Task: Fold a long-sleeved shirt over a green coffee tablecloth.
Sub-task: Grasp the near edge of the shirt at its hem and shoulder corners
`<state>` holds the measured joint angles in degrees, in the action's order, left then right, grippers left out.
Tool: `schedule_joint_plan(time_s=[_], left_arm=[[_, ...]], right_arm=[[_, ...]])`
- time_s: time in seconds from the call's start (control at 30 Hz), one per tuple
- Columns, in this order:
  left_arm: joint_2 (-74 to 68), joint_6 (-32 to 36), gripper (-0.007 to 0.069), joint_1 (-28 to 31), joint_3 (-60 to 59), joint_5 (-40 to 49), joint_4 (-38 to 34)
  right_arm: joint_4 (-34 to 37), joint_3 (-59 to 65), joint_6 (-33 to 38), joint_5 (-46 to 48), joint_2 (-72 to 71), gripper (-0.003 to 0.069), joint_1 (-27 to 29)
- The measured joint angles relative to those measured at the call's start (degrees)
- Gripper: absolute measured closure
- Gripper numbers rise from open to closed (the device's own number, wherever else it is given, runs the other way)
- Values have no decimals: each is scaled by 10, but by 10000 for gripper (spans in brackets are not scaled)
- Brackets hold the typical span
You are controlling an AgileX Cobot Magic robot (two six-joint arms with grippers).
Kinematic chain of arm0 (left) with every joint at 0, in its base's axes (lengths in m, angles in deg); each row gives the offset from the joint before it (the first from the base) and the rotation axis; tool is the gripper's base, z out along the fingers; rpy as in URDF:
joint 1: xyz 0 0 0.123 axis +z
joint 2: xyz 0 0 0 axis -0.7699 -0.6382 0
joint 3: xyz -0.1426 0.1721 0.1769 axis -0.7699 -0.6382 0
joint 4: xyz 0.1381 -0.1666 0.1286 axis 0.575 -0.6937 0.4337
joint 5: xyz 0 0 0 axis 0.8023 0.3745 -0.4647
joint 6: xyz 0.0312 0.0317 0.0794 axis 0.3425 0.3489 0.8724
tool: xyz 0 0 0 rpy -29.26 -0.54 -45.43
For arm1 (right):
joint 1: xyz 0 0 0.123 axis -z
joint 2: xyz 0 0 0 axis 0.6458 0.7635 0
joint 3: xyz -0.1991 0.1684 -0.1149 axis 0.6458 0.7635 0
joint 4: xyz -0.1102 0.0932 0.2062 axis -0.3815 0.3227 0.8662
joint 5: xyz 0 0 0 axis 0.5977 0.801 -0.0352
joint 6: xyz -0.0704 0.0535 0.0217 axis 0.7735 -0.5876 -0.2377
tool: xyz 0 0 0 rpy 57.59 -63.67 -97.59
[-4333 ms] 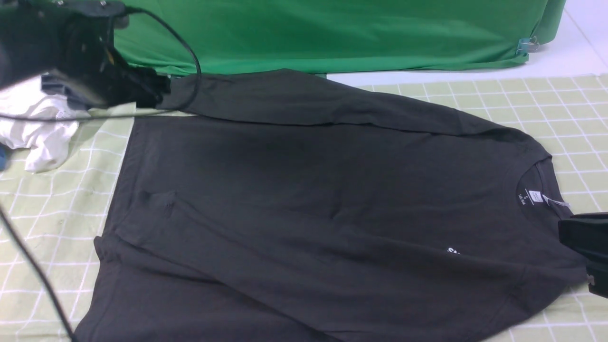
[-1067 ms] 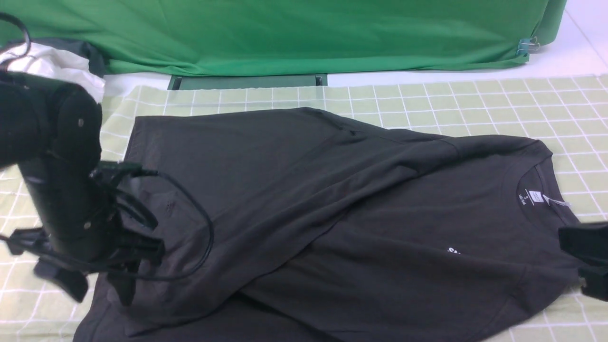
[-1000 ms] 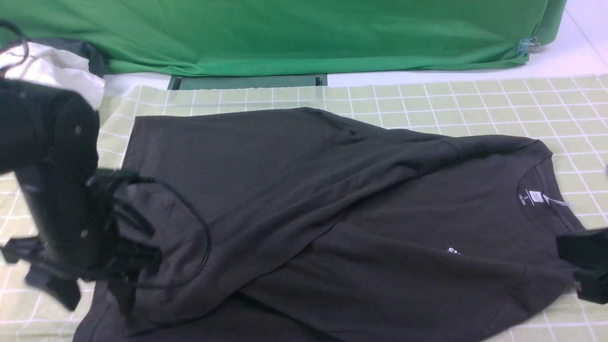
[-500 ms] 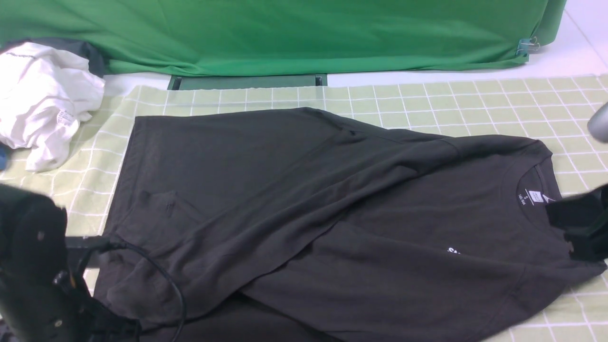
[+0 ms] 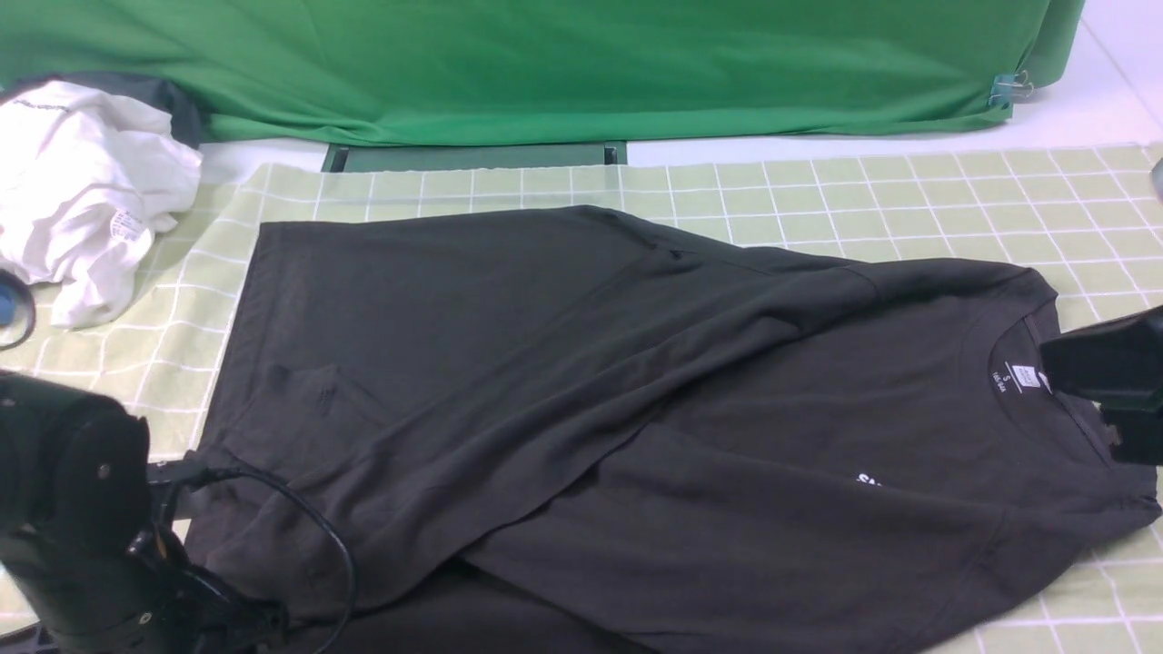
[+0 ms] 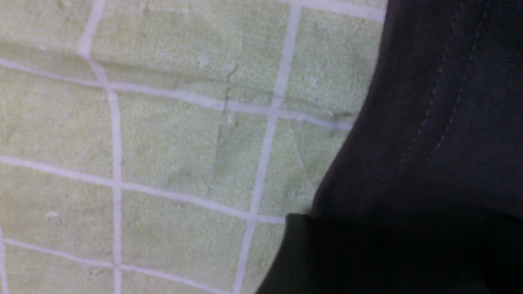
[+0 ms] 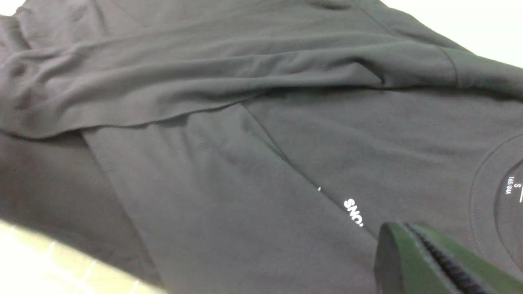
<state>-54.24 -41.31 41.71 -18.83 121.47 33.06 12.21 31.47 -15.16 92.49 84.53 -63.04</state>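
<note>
Fabric fills most of the front view: a large charcoal-black crew-neck long-sleeved shirt (image 5: pixel 727 545) is spread across the middle of a pale yellow-green tablecloth gridded with thin white lines (image 5: pixel 909 191), collar at the right of the frame, hem at the left. One long sleeve (image 5: pixel 545 400) is laid diagonally over the body, from the upper right shoulder down to the lower left. A fragment of white lettering (image 5: pixel 868 480) is seen near the collar (the rest is covered by a fold). At the lower left corner the left gripper (image 5: pixel 232 627) is held just beside the hem, its jaws spread wide with nothing gripped. At the right edge the right gripper (image 5: pixel 1058 363) is poised at the collar, jaws pressed together; whether cloth is touched cannot be told. A crumpled white garment (image 5: pixel 82 182) is seen at the upper left, and a plain deep-green fabric (image 5: pixel 591 64) is hung along the top.
</note>
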Motion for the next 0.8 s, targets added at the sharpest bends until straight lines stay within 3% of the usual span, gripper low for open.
schedule_joint_plan(time_s=[0.07,0.2,0.27,0.33,0.6,0.8], left_arm=[[-9,0,117,1,5,4,-9],[-13,5,341,1,7,-3,-32],[-9,10,508,0,7,-10,-42],[4,13,582,0,2,-16,-48],[121,13,612,0,-17,47,-23],[213,13,612,0,-17,89,-1]], right_arm=[[1,-26,5,39,2,651,0],[2,-70,23,111,13,651,0],[6,-86,40,143,21,651,0],[14,-89,58,163,26,651,0],[52,-91,108,208,63,651,-7],[56,-91,118,202,109,651,-70]])
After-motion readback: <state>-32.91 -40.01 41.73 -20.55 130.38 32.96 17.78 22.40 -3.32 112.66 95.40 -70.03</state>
